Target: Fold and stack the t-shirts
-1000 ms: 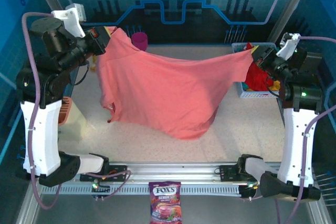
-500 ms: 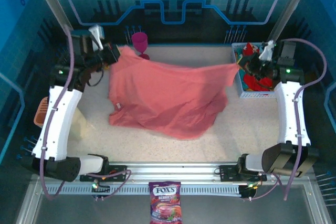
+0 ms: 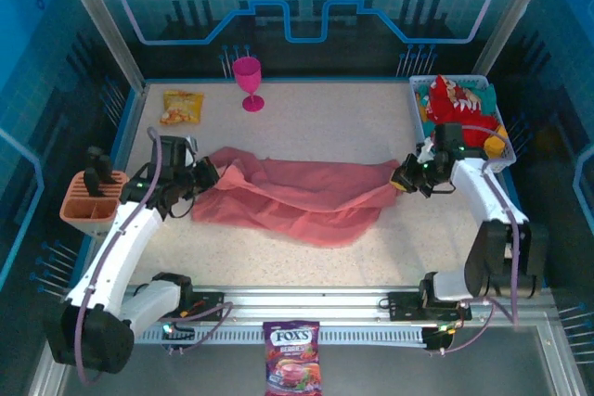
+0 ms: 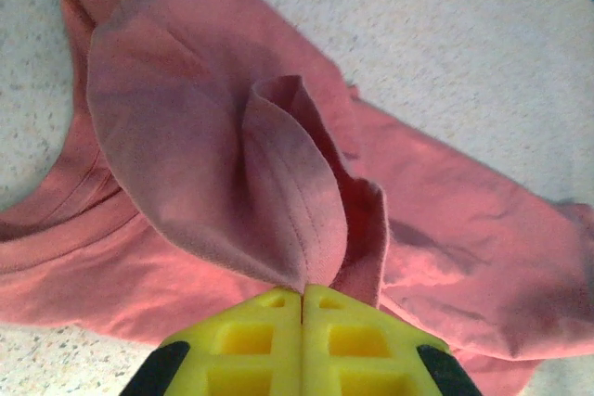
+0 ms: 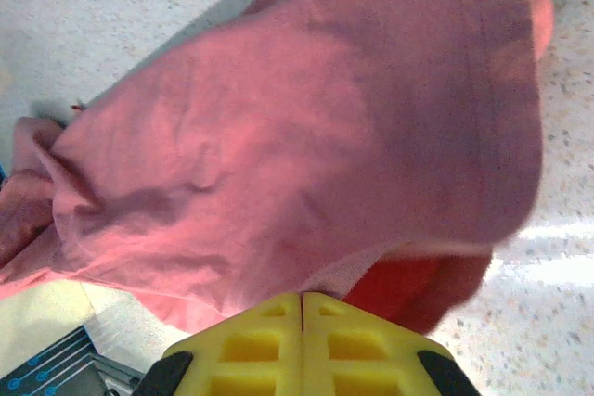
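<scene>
Though vague from above, salmon-pink t-shirt (image 4: 204, 164) fold in left tool (image 4: 302, 294).

Two arms, same build:
- long links in white shells on left arm (image 3: 116, 248) and right arm (image 3: 487, 194), black motor housings at joints
- lilac cable (image 3: 514, 271) loops loosely along each arm from base to wrist
- black bases bolted to silver rail (image 3: 306, 303) at near bench edge (small green lights (image 3: 168, 329) glow beside both)
- left gripper (image 3: 206, 174) and right gripper (image 3: 402, 182) black-bodied
- fingers (image 4: 260, 340) bright yellow, moulded with square recessed pockets, black mounts at outer sides
</scene>
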### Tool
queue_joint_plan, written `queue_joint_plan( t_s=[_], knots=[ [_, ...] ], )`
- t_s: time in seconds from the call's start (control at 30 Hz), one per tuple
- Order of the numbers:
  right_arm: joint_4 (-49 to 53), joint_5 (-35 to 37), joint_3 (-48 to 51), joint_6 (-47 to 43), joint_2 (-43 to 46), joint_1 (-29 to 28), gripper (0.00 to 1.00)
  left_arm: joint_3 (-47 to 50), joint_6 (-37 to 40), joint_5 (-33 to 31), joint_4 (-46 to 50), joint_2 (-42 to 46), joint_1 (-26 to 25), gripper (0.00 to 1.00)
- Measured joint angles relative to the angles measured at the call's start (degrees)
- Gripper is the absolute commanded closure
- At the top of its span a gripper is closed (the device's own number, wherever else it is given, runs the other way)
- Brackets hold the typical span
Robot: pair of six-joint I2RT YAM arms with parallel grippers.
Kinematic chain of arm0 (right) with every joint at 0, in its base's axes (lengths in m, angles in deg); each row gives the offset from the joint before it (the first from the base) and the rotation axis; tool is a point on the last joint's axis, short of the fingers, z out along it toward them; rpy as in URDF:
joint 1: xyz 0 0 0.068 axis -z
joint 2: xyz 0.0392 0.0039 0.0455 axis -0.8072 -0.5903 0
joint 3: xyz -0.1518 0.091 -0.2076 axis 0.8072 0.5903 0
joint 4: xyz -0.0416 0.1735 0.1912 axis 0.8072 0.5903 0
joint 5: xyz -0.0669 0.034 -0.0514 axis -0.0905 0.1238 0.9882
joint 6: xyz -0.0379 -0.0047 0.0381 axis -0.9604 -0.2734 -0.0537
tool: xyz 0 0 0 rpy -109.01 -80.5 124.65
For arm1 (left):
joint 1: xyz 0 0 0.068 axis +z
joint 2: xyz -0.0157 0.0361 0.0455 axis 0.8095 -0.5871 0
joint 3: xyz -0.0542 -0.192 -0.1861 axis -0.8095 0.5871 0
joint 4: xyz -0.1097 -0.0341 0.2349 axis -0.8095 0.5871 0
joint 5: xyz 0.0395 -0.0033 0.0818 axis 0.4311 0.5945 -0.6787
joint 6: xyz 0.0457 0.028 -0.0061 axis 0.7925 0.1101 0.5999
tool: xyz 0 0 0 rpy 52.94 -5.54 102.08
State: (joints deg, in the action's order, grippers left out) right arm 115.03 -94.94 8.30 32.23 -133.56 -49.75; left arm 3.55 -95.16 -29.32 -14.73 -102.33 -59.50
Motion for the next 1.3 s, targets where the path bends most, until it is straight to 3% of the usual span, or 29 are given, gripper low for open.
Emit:
queue_joint_plan(
  t_s=[0.13,0.2,0.3,0.43,0.5,0.57,0.7,0.83,0.97,1.3],
  knots=[
    [-1.95,1.51,-2.95,-0.07,-8.22,-0.92,0.93,0.9,0.07,-0.04,-1.55,-0.74,0.0,1.0],
    [-2.97,2.08,-5.14,-0.31,-11.76,-1.09,0.87,0.9,0.09,-0.04,-2.49,-1.42,0.0,1.0],
    [-5.16,2.12,-7.32,-1.18,-16.31,-1.14,0.7,0.92,0.11,-0.04,-3.39,-2.67,0.0,1.0],
    [-6.14,2.67,-7.06,-2.58,-17.0,-1.14,0.37,1.22,0.11,-0.09,-4.17,-3.3,0.0,1.0],
    [-6.69,3.76,-6.21,-3.58,-14.82,-1.14,0.29,1.22,0.13,-0.2,-4.37,-3.32,0.0,1.0],
    [-6.93,5.16,-4.92,-4.63,-10.88,-1.16,0.29,1.22,0.13,-0.26,-4.52,-3.34,0.0,1.0],
    [-7.26,9.31,-2.71,-5.73,-0.59,-2.05,0.41,1.22,0.13,-0.22,-4.7,-3.65,0.0,1.0],
    [-8.33,12.9,0.02,-6.75,5.2,-4.94,0.46,1.25,0.13,-0.2,-4.74,-3.98,0.0,1.0],
    [-8.63,14.6,2.82,-7.17,3.63,-6.54,0.57,1.25,0.13,-0.17,-4.94,-3.98,0.0,1.0],
    [-11.34,17.73,5.79,-7.58,0.15,-8.28,0.6,1.92,0.11,-0.02,-5.11,-3.82,0.0,1.0]
  ],
)
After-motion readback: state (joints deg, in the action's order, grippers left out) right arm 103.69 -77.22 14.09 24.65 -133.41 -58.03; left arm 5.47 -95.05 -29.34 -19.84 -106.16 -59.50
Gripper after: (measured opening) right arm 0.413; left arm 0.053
